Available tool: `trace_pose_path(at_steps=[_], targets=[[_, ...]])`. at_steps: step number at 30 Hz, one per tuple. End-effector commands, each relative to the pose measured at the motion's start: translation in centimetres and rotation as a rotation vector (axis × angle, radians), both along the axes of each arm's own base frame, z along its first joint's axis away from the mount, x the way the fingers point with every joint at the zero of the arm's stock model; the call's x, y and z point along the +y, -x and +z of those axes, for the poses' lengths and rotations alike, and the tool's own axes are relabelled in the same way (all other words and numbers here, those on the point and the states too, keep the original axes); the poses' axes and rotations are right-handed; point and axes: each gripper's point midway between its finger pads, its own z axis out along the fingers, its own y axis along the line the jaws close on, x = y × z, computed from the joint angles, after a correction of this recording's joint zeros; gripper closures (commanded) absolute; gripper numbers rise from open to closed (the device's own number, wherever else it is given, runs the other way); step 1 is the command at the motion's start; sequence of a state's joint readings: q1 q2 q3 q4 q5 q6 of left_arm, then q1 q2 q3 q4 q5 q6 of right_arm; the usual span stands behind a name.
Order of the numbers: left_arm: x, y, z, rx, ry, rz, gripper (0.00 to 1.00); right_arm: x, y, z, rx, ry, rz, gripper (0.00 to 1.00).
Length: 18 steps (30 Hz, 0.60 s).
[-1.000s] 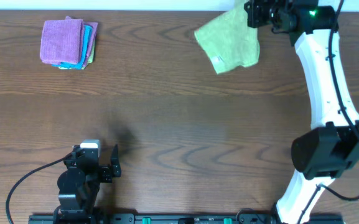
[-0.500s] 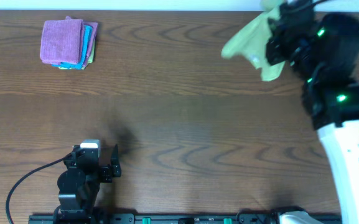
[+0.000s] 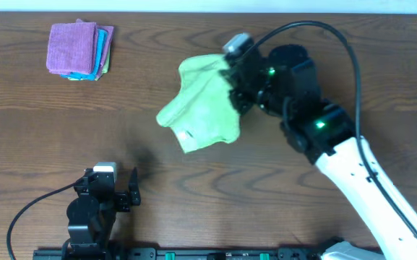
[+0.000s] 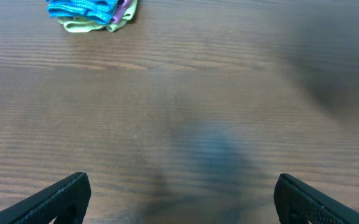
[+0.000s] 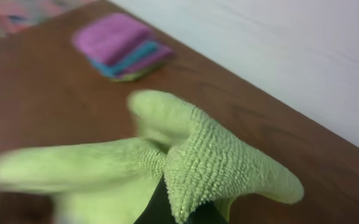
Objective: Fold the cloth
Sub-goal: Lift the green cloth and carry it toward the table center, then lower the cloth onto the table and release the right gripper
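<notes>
At the middle of the table, a little toward the far edge, the right gripper is closed on one bunched corner of the lime-green cloth. In the right wrist view the dark fingers pinch a thick fold of it from both sides. From this grip the cloth spreads toward the left arm's side and toward the near edge, so its long axis runs diagonally, with the held end far and the loose end near. The small white tag sits at the loose near end. I cannot tell if this lower end touches the table or hangs just above it.

The cloth is crumpled and not flat, with a looped, ribbed surface and several rounded folds. Nothing lies beside it. Well apart, at the far left corner, stands a stack of folded cloths, a purple cloth on top and a turquoise cloth under it. The left gripper rests at the near edge, its fingers wide apart with only bare wood between them.
</notes>
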<state>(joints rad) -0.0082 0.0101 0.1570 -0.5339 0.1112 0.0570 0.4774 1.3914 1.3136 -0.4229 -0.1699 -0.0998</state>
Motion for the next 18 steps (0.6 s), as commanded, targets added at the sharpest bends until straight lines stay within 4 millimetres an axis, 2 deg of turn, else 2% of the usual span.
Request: trace_pose_path(at_steps=[1,2,5,8,12,14,15,17,18], targets=[[0.3,0.0,-0.4,0.002,-0.014,0.008,0.05,-7.1,-3.2,0.0,-0.032,0.098,-0.281,0.35],[0.2,0.0,-0.4,0.002,-0.014,0.008,0.04,-7.7,-3.7,-0.6,-0.01,0.092,-0.284,0.01],[0.3,0.0,-0.4,0.002,-0.014,0.008,0.05,-8.3,-3.8,-1.6,0.043,0.066,-0.252,0.01],[0.3,0.0,-0.4,0.002,-0.014,0.008,0.05,-8.9,-3.4,-3.6,0.115,0.094,-0.257,0.01],[0.3,0.0,-0.4,0.002,-0.014,0.008,0.05,-8.7,-2.6,-8.0,0.251,0.177,-0.222,0.01],[0.2,0.0,-0.4,0.002,-0.014,0.008,0.05,-8.6,-2.3,-10.8,0.338,0.216,-0.213,0.01],[0.3,0.0,-0.4,0.002,-0.014,0.008,0.05,-8.7,-2.1,-12.8,0.394,0.248,-0.205,0.01],[0.3,0.0,-0.4,0.002,-0.014,0.008,0.05,-8.9,-2.0,-15.1,0.452,0.284,-0.194,0.11],[0.3,0.0,-0.4,0.002,-0.014,0.008,0.05,-9.0,-2.0,-16.1,0.478,0.298,-0.192,0.26]])
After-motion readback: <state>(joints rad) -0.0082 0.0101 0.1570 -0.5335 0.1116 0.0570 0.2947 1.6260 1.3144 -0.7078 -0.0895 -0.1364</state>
